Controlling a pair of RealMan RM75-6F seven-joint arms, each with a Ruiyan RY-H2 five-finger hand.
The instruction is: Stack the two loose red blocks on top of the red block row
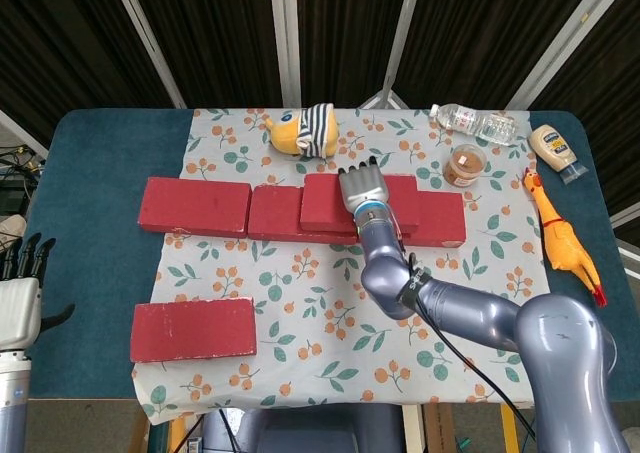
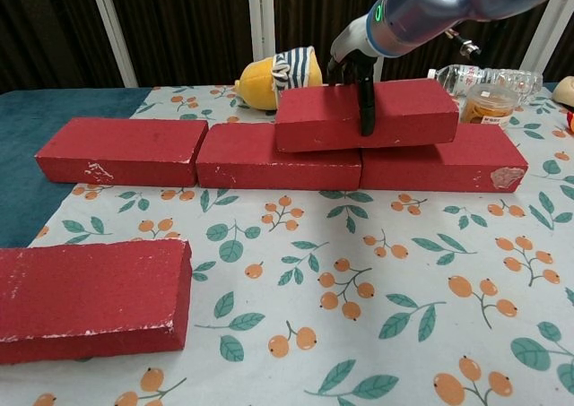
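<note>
In the head view, the right hand [image 1: 364,187] grips a red block [image 1: 358,202] from above, fingers draped over its far edge, and the block sits on the red block row [image 1: 195,206], straddling the seam between the middle and right blocks of that row. The second loose red block [image 1: 193,329] lies flat near the front left corner of the floral cloth [image 1: 320,303], well apart from the row. The left hand [image 1: 20,298] hangs at the far left edge off the table, holding nothing, its dark fingers upright and apart. Behind the row lie a striped plush toy [image 1: 300,130], a plastic bottle [image 1: 473,123], a small jar [image 1: 465,163], a mayonnaise bottle [image 1: 557,151] and a rubber chicken [image 1: 562,235]. In the chest view, the right hand [image 2: 357,61] clasps the held block [image 2: 368,114], one dark finger [image 2: 366,106] pressed down its front face; the block rests on the row [image 2: 121,149], slightly tilted, its right end a little higher than its left. The other loose block [image 2: 90,298] fills the lower left, close to the camera. The left hand does not show here.
</note>
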